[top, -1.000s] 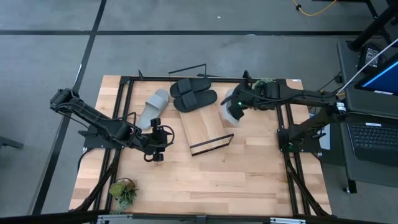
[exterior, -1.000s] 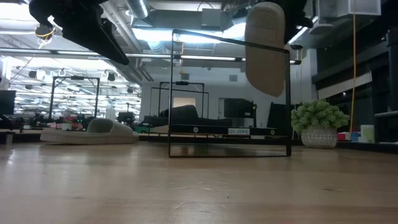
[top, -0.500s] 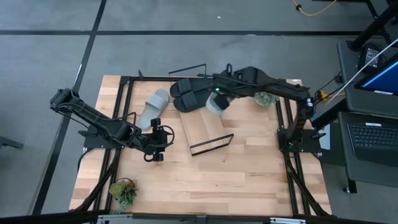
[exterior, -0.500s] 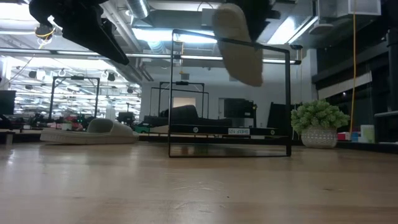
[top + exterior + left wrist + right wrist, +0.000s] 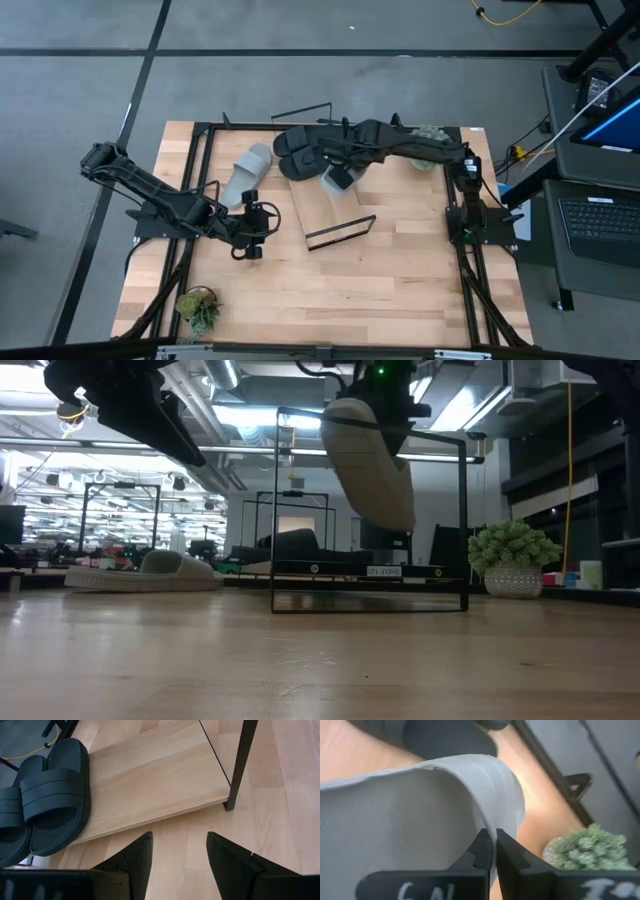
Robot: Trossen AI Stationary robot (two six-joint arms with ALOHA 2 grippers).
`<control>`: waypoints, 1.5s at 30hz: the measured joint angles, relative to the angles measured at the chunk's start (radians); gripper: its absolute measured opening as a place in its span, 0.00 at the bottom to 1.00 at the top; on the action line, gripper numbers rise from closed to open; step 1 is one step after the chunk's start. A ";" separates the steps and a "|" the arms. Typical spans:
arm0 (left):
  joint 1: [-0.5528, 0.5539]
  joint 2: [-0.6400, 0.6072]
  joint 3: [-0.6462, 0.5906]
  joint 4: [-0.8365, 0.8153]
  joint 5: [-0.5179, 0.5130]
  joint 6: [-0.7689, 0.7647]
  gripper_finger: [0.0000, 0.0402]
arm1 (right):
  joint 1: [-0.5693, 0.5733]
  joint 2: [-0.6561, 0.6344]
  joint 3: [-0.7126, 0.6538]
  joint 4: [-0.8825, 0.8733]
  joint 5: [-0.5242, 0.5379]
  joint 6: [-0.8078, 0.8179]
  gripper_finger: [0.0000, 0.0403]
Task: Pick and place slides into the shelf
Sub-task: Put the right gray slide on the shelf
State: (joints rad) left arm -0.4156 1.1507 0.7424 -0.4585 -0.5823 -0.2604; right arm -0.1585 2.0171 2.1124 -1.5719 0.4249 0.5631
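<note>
now carrying light grey rubber slide, clamped in right gripper, above slanted light-wood shelf; next, lowering beside matte black slides. left gripper parted, idle.

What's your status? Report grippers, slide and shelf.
Right gripper shut on grey slide, held in the air over the shelf. Left gripper open, idle beside the shelf. Two black slides already on it; board beside them bare.

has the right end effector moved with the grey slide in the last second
Yes. In the high view the right end effector, shut on the grey slide, has swung from the table's right side toward the left, now over the shelf beside the black slides.
</note>
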 joint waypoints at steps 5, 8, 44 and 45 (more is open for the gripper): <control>0.000 0.000 0.000 -0.002 0.000 0.000 0.44 | 0.013 0.000 -0.005 0.000 -0.031 0.033 0.03; 0.000 0.000 0.000 -0.002 0.000 0.000 0.44 | 0.020 0.001 -0.005 0.002 -0.031 0.042 0.03; 0.000 0.000 0.000 -0.003 0.000 0.000 0.44 | 0.024 0.085 -0.006 0.097 -0.157 0.037 0.03; 0.000 0.000 0.000 -0.003 0.000 0.000 0.44 | 0.024 0.090 -0.005 0.097 -0.157 0.038 0.03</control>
State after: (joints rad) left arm -0.4159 1.1507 0.7423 -0.4618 -0.5823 -0.2600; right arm -0.1349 2.1072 2.1069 -1.4747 0.2679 0.6006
